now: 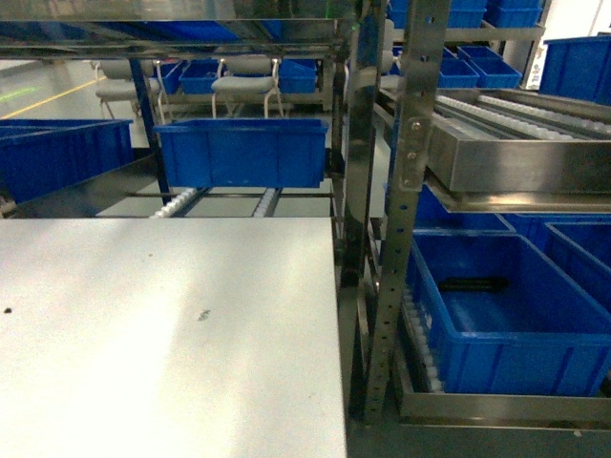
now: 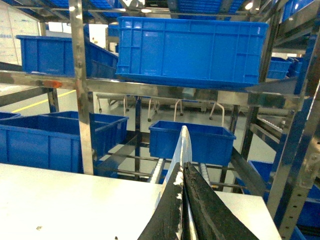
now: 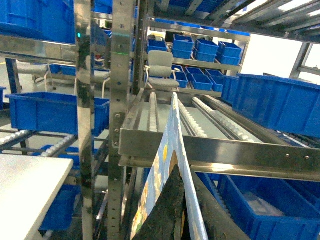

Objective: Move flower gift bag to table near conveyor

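Observation:
The flower gift bag (image 3: 152, 190) is pale blue with yellow flowers, and its open top rises in the right wrist view. My right gripper (image 3: 184, 171) is shut on one wall of the bag, one dark finger (image 3: 170, 210) inside and the other outside. In the left wrist view my left gripper (image 2: 183, 168) is shut on a thin pale edge of the bag (image 2: 184, 142), above the far right part of the white table (image 2: 75, 200). The table (image 1: 143, 315) fills the head view's left, and the conveyor (image 1: 177, 202) rollers lie just beyond its far edge. Neither gripper nor the bag shows in the head view.
A blue bin (image 1: 243, 151) sits on the lane behind the table. Steel uprights (image 1: 406, 181) stand right of the table's edge. More roller lanes (image 3: 210, 117) run at upper right, with a large blue bin (image 1: 506, 315) on the low shelf below them.

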Controlling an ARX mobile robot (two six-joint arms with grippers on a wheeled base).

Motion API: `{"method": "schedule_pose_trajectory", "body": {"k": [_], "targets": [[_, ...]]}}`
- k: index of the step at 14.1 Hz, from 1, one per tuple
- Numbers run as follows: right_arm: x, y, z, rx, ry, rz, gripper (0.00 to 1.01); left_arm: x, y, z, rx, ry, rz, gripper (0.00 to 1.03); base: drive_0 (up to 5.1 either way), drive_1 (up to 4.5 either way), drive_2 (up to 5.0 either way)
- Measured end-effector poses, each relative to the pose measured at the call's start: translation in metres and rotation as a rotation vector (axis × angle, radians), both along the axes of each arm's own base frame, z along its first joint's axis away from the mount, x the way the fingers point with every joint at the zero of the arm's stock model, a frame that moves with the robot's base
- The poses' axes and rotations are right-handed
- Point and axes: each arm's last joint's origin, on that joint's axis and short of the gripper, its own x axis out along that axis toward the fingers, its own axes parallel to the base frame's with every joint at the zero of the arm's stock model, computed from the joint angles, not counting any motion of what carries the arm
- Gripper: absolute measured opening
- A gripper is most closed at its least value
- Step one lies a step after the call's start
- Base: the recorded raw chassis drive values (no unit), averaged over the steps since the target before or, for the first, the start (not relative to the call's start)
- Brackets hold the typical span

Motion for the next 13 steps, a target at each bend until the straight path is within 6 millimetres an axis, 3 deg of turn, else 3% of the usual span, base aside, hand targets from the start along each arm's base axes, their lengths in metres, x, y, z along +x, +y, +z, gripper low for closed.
{"method": "schedule_pose_trajectory", "body": {"k": [13], "targets": [[0.0,0.0,0.0001,0.0,-0.002,0.0,0.02,0.0,0.0,0.0001,0.0,-0.001,0.0,0.02,-5.0,2.45,2.4]]}}
